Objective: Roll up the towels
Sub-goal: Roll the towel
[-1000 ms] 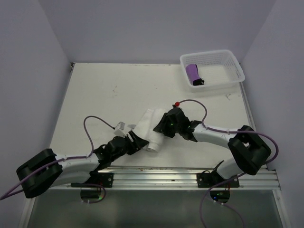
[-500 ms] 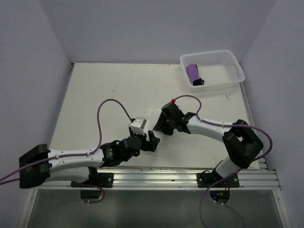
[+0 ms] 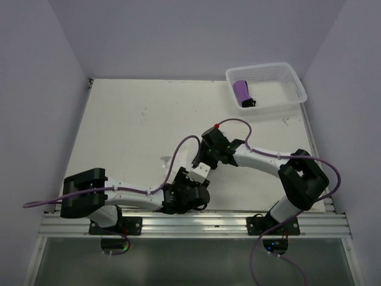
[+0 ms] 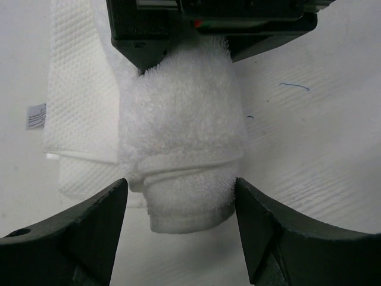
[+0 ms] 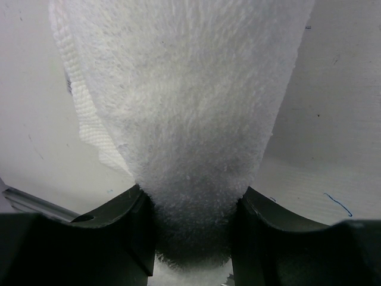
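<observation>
The white towel (image 4: 184, 143) lies rolled into a thick bundle on the table, with a flat layer spread out to its left. My left gripper (image 4: 180, 186) is open, and its fingers (image 4: 89, 232) stand on either side of the roll's near end. My right gripper (image 5: 191, 202) is shut on the roll's far end (image 5: 184, 89); it also shows at the top of the left wrist view (image 4: 208, 24). In the top view the two grippers meet at table centre, the left (image 3: 196, 182) and the right (image 3: 208, 159), and they hide most of the towel. The purple towel (image 3: 241, 91) lies rolled in the basket.
The white perforated basket (image 3: 286, 77) stands at the table's far right corner. The metal rail (image 3: 238, 219) with both arm bases runs along the near edge. Purple cables loop over the table by both arms.
My left arm has swung right and in toward the right gripper, and its open jaws now straddle the roll's near end. The right gripper has stayed in place, still holding the towel.
</observation>
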{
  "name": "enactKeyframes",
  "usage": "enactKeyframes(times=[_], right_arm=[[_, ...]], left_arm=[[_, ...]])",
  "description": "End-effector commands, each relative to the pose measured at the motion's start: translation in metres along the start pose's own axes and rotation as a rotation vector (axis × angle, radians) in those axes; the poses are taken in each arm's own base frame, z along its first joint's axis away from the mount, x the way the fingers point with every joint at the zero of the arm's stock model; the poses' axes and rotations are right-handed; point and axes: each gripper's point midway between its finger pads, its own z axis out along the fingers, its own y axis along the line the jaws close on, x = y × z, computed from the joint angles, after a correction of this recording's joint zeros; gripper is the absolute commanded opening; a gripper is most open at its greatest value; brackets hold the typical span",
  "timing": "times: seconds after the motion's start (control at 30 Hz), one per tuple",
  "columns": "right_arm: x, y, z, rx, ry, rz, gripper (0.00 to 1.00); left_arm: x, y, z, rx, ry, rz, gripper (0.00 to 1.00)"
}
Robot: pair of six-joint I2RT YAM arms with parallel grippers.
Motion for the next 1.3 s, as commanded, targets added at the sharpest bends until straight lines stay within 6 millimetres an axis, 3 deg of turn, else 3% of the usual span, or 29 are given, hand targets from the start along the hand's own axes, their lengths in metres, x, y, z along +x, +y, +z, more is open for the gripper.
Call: enactKeyframes(times=[0.0,0.1,0.27,0.3,0.33,0.6,0.8,0.97,1.27], right_arm=[[0.002,-0.008,0.000,0.051,0.022,-0.011,0.39],[0.005,-0.004,-0.001,0.038,0.044,-0.011,0.39],[0.004,-0.005,0.000,0.048,0.046,-0.016,0.40],[0.004,-0.005,0.001,0.051,0.047,-0.015,0.41],[0.005,-0.006,0.002,0.056,0.050,-0.017,0.41],[-0.020,-0.024,0.011,0.113,0.043,-0.002,0.61],[-0.046,-0.037,0.014,0.147,0.028,0.011,0.68],[-0.065,-0.037,0.010,0.157,0.010,0.006,0.79],[-0.097,-0.039,0.003,0.190,-0.038,-0.009,0.84]], left_arm=[[-0.002,0.013,0.000,-0.129,-0.020,0.044,0.73],[0.006,0.012,0.005,-0.160,-0.009,0.084,0.62],[0.012,0.011,0.008,-0.182,-0.011,0.091,0.13],[0.013,0.011,0.008,-0.182,-0.011,0.089,0.13],[0.013,0.012,0.008,-0.184,-0.011,0.088,0.00],[0.019,0.015,-0.001,-0.089,-0.044,-0.085,0.00],[0.029,0.004,-0.007,0.065,-0.047,-0.289,0.00],[0.039,-0.004,-0.006,0.103,-0.014,-0.341,0.00],[0.044,-0.009,-0.013,0.184,-0.002,-0.467,0.00]])
